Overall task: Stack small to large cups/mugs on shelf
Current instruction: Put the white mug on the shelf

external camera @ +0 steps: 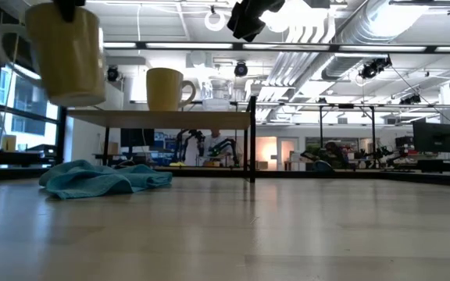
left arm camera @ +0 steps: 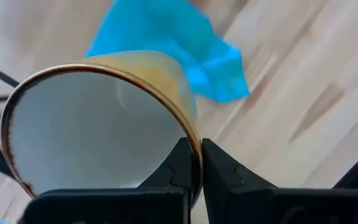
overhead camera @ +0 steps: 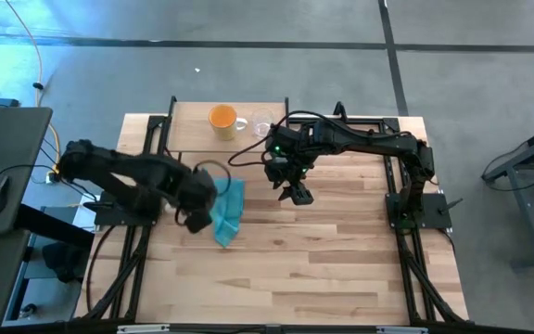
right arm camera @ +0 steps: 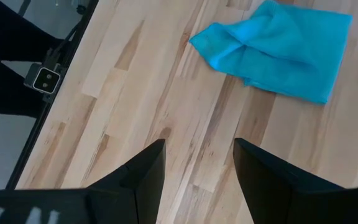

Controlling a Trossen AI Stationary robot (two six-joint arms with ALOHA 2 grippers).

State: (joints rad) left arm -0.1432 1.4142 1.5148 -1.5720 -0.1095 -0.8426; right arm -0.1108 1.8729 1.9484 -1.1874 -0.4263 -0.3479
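Observation:
The large cream-white mug hangs high above the table's left part, with my left gripper shut on its brown rim. The mug's handle sticks out sideways. An orange mug and a small clear glass cup stand on their bases on the light-wood shelf at the far edge. My right gripper hovers open over the table's middle and holds nothing; in the high view this right gripper is right of the teal cloth. My left gripper pinches the mug's wall at the rim, one finger inside the mug and the other outside. The fingers come from above, pointing down. The mug hangs below them, mouth up and slightly tilted, lifted clear of the table.
A crumpled teal cloth lies on the plank table just right of my left gripper and near the shelf's black leg. Bare planks stretch toward the near edge and the right.

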